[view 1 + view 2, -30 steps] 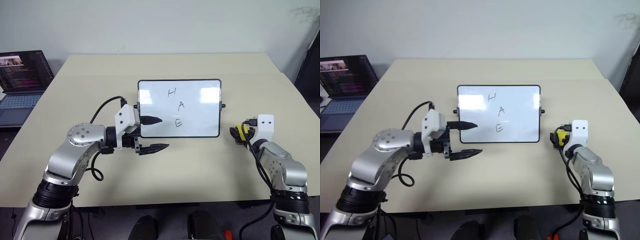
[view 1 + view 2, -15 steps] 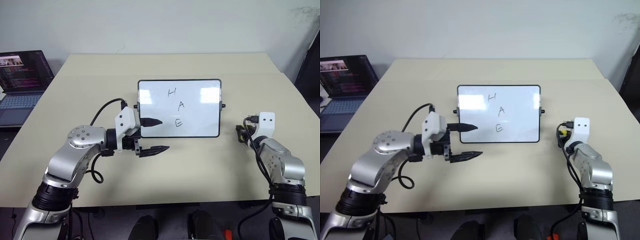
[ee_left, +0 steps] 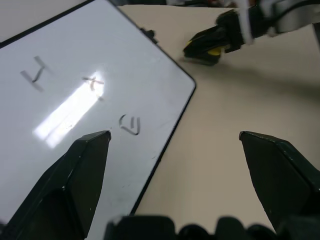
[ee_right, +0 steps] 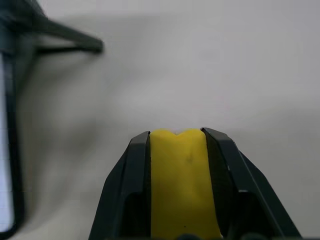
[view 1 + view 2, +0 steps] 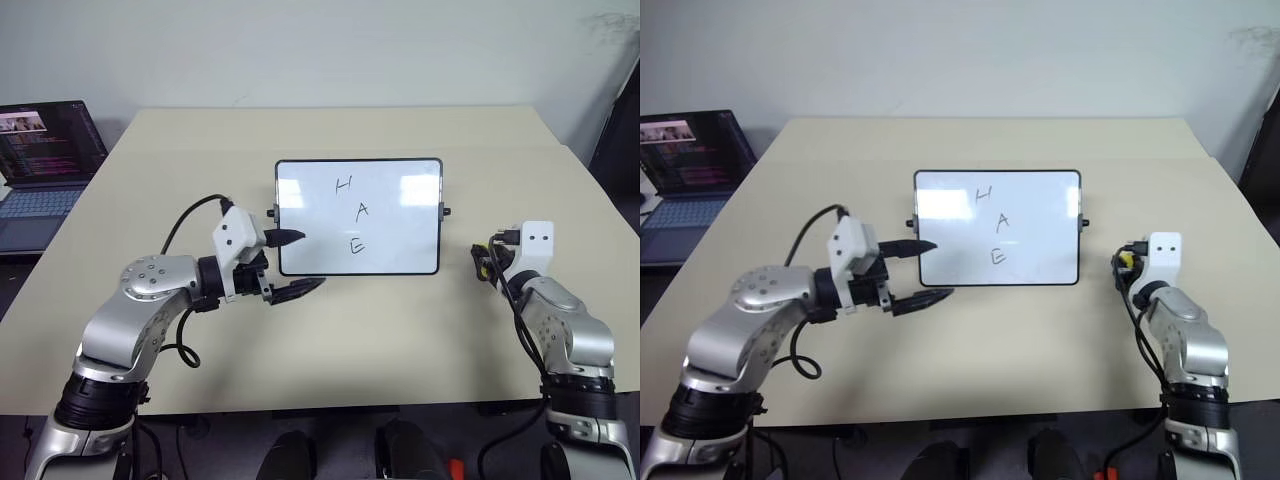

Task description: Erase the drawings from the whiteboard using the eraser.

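Yellow eraser pinched in the right gripper, right of the whiteboard.

The eraser sits lengthwise between the two black fingers, its long axis running along them, its free end toward the top of the right wrist picture. In the head pictures it shows at centre-right, just beside the board's right edge, apart from it. The board lies at frame centre, long side across, with the drawings H, A, E stepping down. The left gripper stands spread wide at the board's lower-left corner, holding nothing.
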